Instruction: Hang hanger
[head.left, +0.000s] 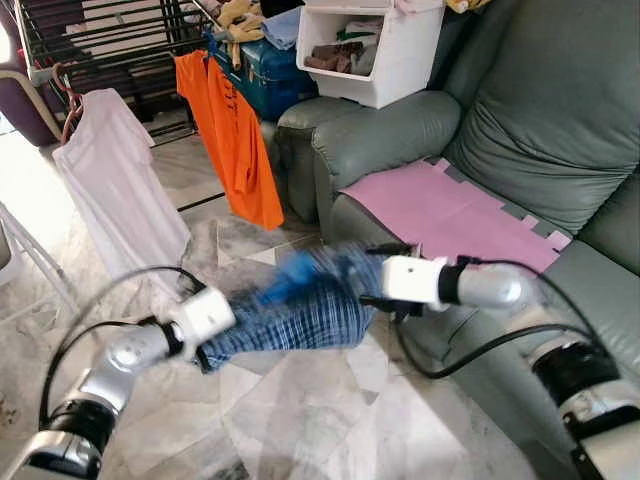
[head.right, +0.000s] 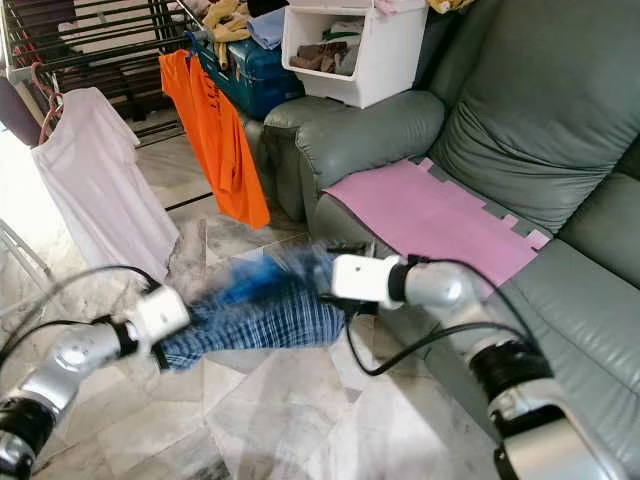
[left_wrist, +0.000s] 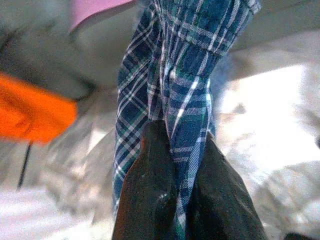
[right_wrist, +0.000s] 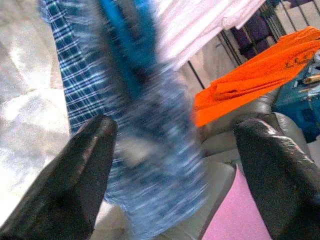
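hanger (head.left: 285, 278) blurred in plaid garment (head.left: 300, 315), stretched sideways between grippers

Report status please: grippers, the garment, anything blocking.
Left gripper shut on plaid garment. Right gripper open beside it, blue hanger blurred. Drying rack beyond, orange shirt already hung.
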